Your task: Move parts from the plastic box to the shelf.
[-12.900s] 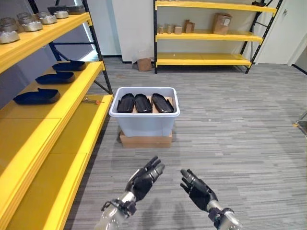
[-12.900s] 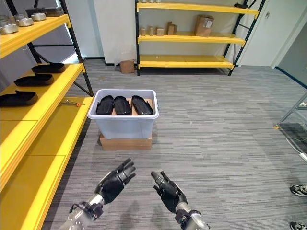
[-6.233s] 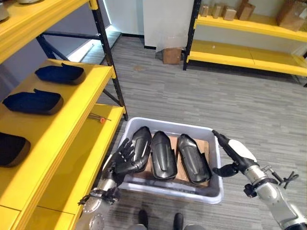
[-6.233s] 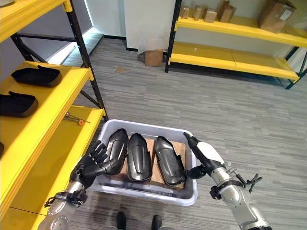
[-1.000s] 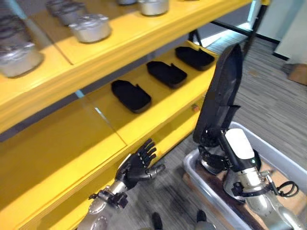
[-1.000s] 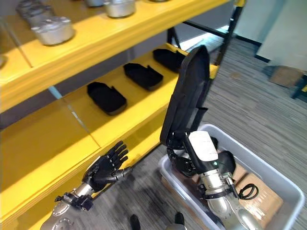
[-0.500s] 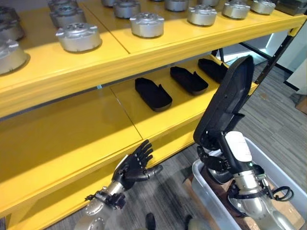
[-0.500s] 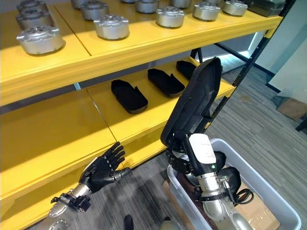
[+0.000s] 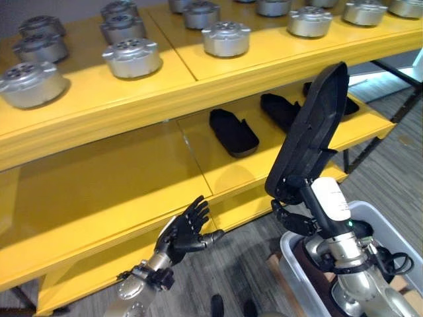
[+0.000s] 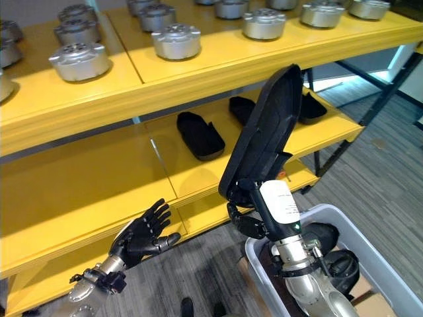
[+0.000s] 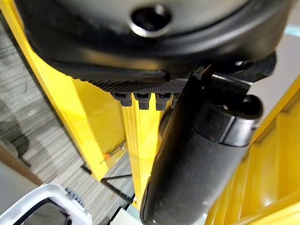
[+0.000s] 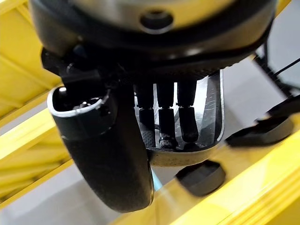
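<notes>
Black part stands clamped upright in our right hand, above the plastic box; three parts lie beyond on the shelf. Placement remains. Left hand hangs spread, empty.

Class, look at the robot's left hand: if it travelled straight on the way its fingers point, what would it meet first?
Probably the yellow front edge of the middle shelf; the open left hand points up towards it, though depth is unclear.
</notes>
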Robot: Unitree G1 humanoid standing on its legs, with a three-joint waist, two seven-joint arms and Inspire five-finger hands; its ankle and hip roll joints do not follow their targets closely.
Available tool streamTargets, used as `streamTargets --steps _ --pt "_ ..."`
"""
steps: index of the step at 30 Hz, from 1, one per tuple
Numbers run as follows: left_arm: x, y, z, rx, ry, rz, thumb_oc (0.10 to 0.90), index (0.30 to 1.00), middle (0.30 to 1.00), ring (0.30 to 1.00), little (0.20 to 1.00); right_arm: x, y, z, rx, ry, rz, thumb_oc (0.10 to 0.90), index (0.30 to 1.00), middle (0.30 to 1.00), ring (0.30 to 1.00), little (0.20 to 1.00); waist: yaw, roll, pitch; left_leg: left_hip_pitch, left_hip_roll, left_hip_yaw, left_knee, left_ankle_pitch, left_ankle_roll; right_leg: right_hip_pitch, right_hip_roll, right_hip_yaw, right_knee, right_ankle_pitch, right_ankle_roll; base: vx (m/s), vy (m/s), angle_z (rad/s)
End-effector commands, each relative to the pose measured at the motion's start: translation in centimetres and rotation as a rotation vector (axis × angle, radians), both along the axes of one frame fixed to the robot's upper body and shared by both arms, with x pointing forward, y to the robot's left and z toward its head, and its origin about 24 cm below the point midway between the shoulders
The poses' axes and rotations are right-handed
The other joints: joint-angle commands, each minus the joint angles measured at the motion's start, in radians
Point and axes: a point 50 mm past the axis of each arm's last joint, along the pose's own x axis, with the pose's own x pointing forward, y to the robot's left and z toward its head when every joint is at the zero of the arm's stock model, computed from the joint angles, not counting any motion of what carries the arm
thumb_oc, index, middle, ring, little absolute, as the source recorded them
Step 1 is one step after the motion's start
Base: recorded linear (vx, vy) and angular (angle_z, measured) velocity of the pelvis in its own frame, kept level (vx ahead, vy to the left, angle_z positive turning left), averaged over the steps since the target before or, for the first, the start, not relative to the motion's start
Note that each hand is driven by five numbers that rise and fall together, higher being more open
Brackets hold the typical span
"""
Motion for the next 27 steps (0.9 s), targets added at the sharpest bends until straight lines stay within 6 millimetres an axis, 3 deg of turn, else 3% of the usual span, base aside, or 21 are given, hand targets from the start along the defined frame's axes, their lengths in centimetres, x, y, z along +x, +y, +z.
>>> streamTargets --steps 1,5,8,13,15,20,22,23,25,27 --pt "1.4 -0.3 3.9 -0.059 -0.225 0.0 0.9 1.0 1.0 1.0 1.0 1.0 1.8 5.9 0.044 -0.311 0.158 0.4 0.3 0.3 0.3 0.3 -0.012 0.002 -0.042 0.097 0.081 0.007 0.005 -0.125 0.027 -0.062 0.03 0.084 0.074 -0.042 0.073 0.1 0.231 0.32" --pt "1.4 -0.1 4.0 -0.077 -0.232 0.029 0.9 1.0 1.0 1.0 1.0 0.9 1.3 6.5 0.039 -0.291 0.187 0.4 0.3 0.3 0.3 0.3 -0.006 0.01 -0.038 0.075 0.242 -0.049 -0.14 0.072 -0.064 -0.011 -0.005 0.107 0.046 -0.063 0.078 0.1 0.289 -0.02" --pt "1.4 -0.2 3.6 -0.109 -0.222 0.021 0.9 1.0 1.0 1.0 1.0 0.8 0.8 6.8 0.063 -0.286 0.183 0.4 0.3 0.3 0.3 0.3 -0.023 0.03 -0.026 0.085 0.292 0.009 -0.141 0.058 -0.082 -0.02 -0.067 0.058 0.068 -0.073 0.102 0.06 0.503 -0.09" --pt "1.0 -0.4 3.3 -0.091 -0.228 -0.016 0.9 1.0 1.0 1.0 1.0 0.8 0.4 5.7 0.097 -0.281 0.105 0.4 0.3 0.3 0.3 0.3 -0.034 0.056 -0.021 0.133 0.244 0.013 -0.146 0.009 -0.075 -0.048 -0.116 0.045 0.089 -0.054 0.137 0.05 0.402 -0.03" --pt "0.6 -0.1 3.1 -0.062 -0.234 -0.053 0.9 1.0 1.0 1.0 1.0 0.6 -0.4 4.5 0.145 -0.274 0.016 0.4 0.3 0.3 0.3 0.3 -0.039 0.055 -0.023 0.152 0.197 0.029 -0.13 -0.038 -0.057 -0.052 -0.149 0.044 0.073 -0.023 0.175 0.08 0.52 0.32" --pt "0.3 -0.3 3.2 -0.039 -0.233 -0.117 0.9 1.0 1.0 1.0 1.0 -0.4 -1.5 3.6 0.222 -0.252 -0.103 0.4 0.3 0.3 0.3 0.3 -0.059 0.048 -0.03 0.163 0.133 0.083 -0.13 -0.083 -0.011 -0.068 -0.209 0.027 0.041 0.047 0.218 0.04 0.321 0.26" --pt "0.3 -0.3 3.0 -0.039 -0.226 -0.115 0.9 1.0 1.0 1.0 1.0 -0.3 -1.5 3.4 0.251 -0.239 -0.121 0.4 0.3 0.3 0.3 0.3 -0.058 0.047 -0.03 0.175 0.128 0.122 -0.141 -0.086 -0.003 -0.083 -0.205 -0.004 0.064 0.046 0.217 0.01 0.222 0.22" --pt "0.1 0.3 3.0 -0.029 -0.218 -0.063 0.9 1.0 1.0 1.0 1.0 -0.2 -0.9 3.2 0.287 -0.215 -0.086 0.4 0.3 0.3 0.3 0.3 -0.049 0.044 -0.024 0.198 0.128 0.212 -0.156 -0.097 0.013 -0.107 -0.179 -0.116 0.142 0.005 0.218 0.05 0.201 0.0" --pt "0.2 0.5 3.2 -0.018 -0.218 -0.046 0.9 1.0 1.0 1.0 1.0 -0.3 -0.5 3.1 0.299 -0.205 -0.069 0.4 0.3 0.3 0.3 0.3 -0.048 0.043 -0.023 0.205 0.119 0.227 -0.159 -0.122 0.033 -0.111 -0.137 -0.142 0.196 -0.066 0.21 0.03 0.18 -0.87" --pt "0.6 0.3 3.5 -0.023 -0.223 -0.047 0.9 1.0 1.0 1.0 1.0 -0.5 -0.5 3.0 0.282 -0.208 -0.06 0.4 0.3 0.3 0.3 0.3 -0.056 0.039 -0.023 0.195 0.106 0.214 -0.154 -0.128 0.047 -0.125 -0.097 -0.116 0.212 -0.096 0.185 -0.02 0.093 -1.18"
